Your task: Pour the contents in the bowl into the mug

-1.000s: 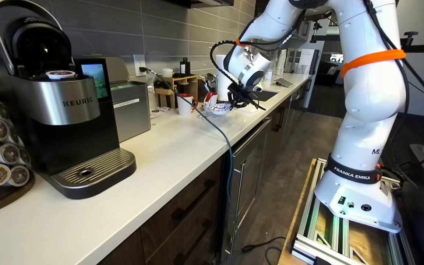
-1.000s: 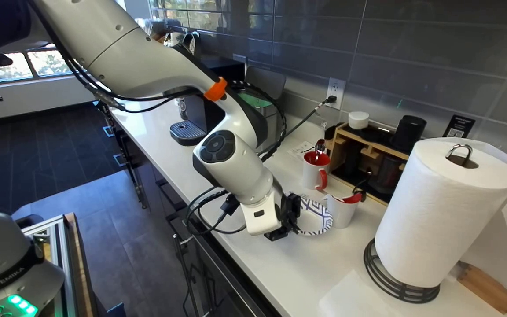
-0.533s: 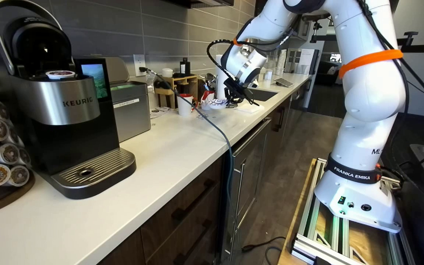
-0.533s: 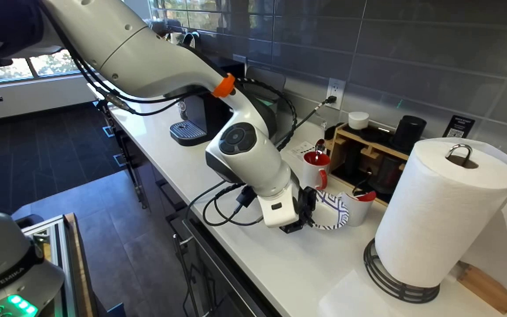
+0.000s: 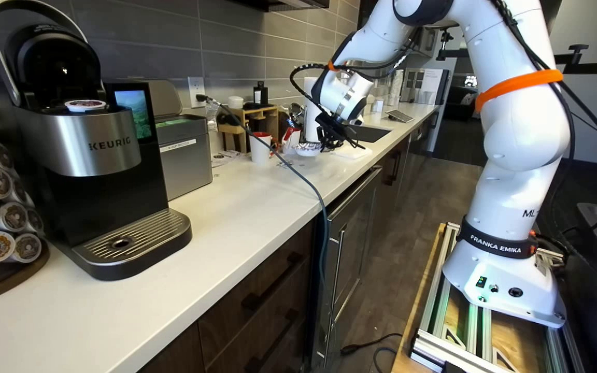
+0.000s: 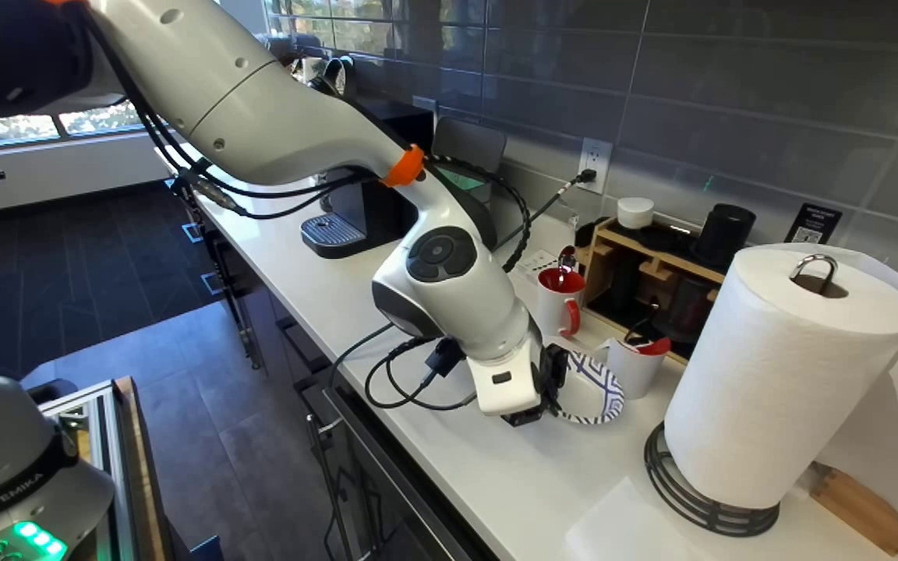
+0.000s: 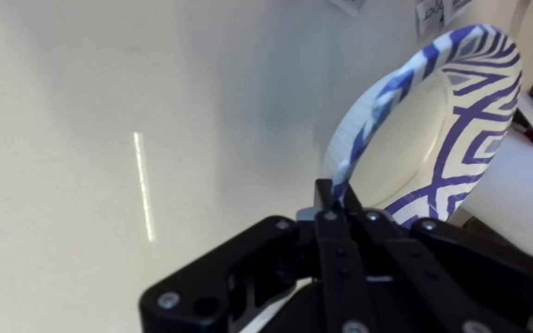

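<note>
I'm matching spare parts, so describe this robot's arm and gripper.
The Franka Emika Panda arm has smooth, rounded white casing with dark joint covers, orange bands and black cables running along it. A black collar near its base reads FRANKA EMIKA in white. The gripper is black, with slim fingers and silvery screw heads.

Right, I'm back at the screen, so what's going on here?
The robot's gripper is shut on the rim of the blue-patterned bowl; whether the bowl touches the counter I can't tell. In an exterior view, a white mug with a red inside stands close beside it, and a second mug, also red-lined, stands farther off. The bowl is over neither mug's mouth, so no pour seems under way.
</note>
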Available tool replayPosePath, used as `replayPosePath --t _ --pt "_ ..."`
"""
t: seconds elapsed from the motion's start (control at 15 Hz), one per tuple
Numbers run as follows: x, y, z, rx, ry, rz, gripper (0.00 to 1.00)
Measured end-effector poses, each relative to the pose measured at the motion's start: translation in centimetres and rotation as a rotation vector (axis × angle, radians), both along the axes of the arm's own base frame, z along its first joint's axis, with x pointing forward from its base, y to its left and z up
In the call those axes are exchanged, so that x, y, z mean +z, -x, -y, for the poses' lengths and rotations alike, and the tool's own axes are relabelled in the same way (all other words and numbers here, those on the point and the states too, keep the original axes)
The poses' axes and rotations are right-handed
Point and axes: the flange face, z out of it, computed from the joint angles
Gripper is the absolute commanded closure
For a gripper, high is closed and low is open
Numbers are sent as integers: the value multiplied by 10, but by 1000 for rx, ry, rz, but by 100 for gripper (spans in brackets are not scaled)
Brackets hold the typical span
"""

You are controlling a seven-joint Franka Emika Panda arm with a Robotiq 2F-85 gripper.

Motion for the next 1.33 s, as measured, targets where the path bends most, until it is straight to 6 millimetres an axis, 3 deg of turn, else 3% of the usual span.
replayPosePath --t 0.2,0.4,0.47,0.6,0.87,1.13,1.2,1.33 --pt "-2 25 16 3 7 -15 99" --pt "-6 52 18 28 12 -40 97" --pt "-8 59 15 38 9 -48 72" --pt "-11 69 6 61 0 -55 67" --pt "-8 78 -10 102 -6 -47 37" --pt "8 91 -12 126 12 -32 6" --pt "14 97 -11 135 24 -33 1" --pt "25 112 -7 181 68 -45 0"
